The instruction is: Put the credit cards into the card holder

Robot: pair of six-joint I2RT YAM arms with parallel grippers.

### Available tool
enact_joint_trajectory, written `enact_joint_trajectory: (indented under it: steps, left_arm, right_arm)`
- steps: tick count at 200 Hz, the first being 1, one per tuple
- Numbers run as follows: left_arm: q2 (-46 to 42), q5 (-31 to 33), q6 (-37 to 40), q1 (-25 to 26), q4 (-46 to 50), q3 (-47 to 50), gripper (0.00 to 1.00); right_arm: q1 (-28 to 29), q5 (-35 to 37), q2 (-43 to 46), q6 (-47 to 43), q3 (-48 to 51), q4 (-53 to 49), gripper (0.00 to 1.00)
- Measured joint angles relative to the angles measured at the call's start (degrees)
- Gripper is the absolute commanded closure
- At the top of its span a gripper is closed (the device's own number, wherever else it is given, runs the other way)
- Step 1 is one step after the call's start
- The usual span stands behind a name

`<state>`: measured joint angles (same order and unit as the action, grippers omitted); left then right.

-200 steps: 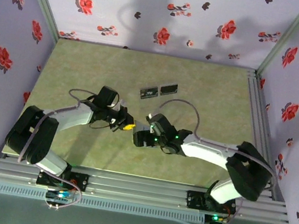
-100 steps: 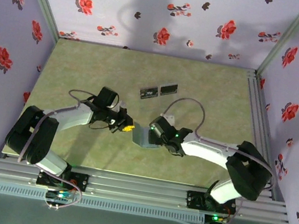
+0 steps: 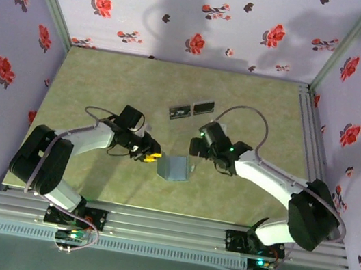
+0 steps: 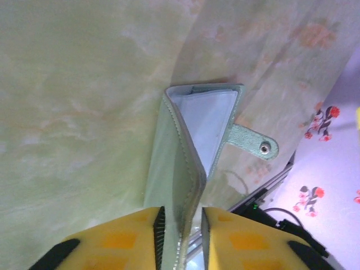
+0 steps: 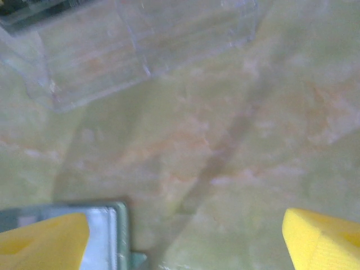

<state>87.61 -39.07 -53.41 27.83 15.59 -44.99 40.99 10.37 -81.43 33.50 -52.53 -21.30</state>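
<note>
Card holder (image 3: 175, 167): standing part-open at frame centre, left end effector (image 3: 154, 154) slightly open around its edge. Right end effector (image 3: 195, 150) hovering spread beside it. Credit cards (image 3: 191, 110) in stand upper centre; holder likely needing steady bracing.

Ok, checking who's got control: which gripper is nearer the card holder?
Left. The left gripper is slightly open around the card holder's edge; the right gripper hangs open by its far corner.

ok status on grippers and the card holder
Left gripper slightly open at edge of slate grey-teal folding card holder, partly open. Right gripper open, close by it. Two dark rectangular credit cards in clear plastic stand on green table beyond; nothing blocking.
</note>
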Motion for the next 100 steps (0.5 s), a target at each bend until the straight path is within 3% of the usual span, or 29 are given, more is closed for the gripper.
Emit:
enact_joint_trajectory:
  steps: [52,100]
  left_arm:
    - [-0.1,1.1,2.6,-0.7,2.2,-1.7,0.51]
    - [-1.5,1.6,4.1,-1.6,3.1,-1.7,0.50]
  right_arm:
    - [-12.6,-12.4,-7.7,3.8,-15.2,-0.2,0.17]
    - [-16.5,-17.4,-20.1,22.2,-23.2,2.0,0.22]
